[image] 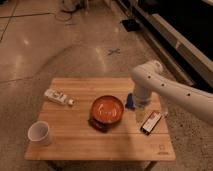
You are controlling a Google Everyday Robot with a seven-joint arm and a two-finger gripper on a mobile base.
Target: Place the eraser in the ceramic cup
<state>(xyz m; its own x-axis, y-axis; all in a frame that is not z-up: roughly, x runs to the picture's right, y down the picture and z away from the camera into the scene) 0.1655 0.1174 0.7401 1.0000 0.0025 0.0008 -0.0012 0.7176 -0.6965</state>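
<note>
The eraser, a flat black block with a red and white label over most of its top, lies on the wooden table near the right edge. The ceramic cup, plain white, stands upright at the table's front left corner, far from the eraser. My white arm comes in from the right and bends down over the table. The gripper hangs just left of the eraser, between it and the orange-red bowl, and holds nothing that I can see.
An orange-red bowl sits mid-table on a dark object. A small blue block stands just behind the gripper. A white elongated item with dark markings lies at the back left. Polished floor surrounds the table.
</note>
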